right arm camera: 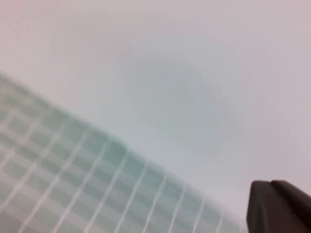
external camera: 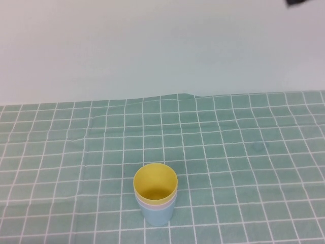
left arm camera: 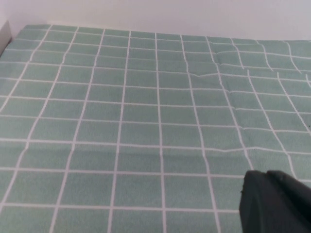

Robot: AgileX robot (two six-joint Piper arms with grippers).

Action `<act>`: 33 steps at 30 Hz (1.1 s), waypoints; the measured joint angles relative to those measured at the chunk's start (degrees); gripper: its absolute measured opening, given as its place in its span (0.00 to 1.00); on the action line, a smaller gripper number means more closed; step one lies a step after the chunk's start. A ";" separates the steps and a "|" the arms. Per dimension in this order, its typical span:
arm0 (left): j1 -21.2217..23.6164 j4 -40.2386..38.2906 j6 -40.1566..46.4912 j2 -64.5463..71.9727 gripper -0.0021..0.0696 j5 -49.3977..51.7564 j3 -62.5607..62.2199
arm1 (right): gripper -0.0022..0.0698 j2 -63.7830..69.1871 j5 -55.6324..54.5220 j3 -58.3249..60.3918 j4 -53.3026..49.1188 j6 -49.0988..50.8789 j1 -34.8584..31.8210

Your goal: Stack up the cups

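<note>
The three cups stand nested in one upright stack near the front middle of the table in the high view. The yellow cup (external camera: 155, 184) is innermost and on top, a thin band of the pale pink cup (external camera: 157, 206) shows below its rim, and the light blue cup (external camera: 158, 216) is outermost at the bottom. My left gripper (left arm camera: 266, 174) is shut and empty above bare cloth, outside the high view. My right gripper (right arm camera: 270, 183) is shut and empty, raised and facing the wall. Only a dark bit of the right arm (external camera: 297, 2) shows at the high view's top right corner.
A green cloth with a white grid (external camera: 244, 168) covers the table, with a small crease at its back edge (external camera: 183, 95). A plain pale wall (external camera: 152, 46) rises behind it.
</note>
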 joint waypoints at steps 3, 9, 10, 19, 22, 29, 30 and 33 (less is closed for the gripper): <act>0.00 0.00 0.00 0.00 0.03 0.00 0.00 | 0.03 -3.67 -11.70 4.93 1.94 -6.43 -1.74; 0.00 0.00 0.00 0.00 0.03 0.00 0.00 | 0.03 -10.47 -27.66 20.43 13.81 -13.20 -9.72; 0.00 0.00 0.00 0.00 0.03 0.00 0.00 | 0.03 -11.99 -28.61 23.39 15.01 -13.42 -11.21; 0.00 0.00 0.00 0.00 0.03 0.00 0.00 | 0.03 -33.34 -43.94 51.90 21.71 -13.82 -26.11; 0.00 0.00 0.00 0.00 0.03 0.00 0.00 | 0.03 -43.00 -49.38 63.10 24.13 -13.92 -31.47; 0.00 0.00 0.00 0.00 0.03 0.00 0.00 | 0.03 -63.73 -57.05 84.97 25.91 -13.92 -40.87; 0.00 0.00 0.00 0.00 0.03 0.00 0.00 | 0.03 -66.29 -57.82 88.06 26.24 -13.80 -41.32; 0.00 0.00 0.00 0.00 0.03 0.00 0.00 | 0.03 -72.59 -59.26 93.61 28.22 -13.34 -41.51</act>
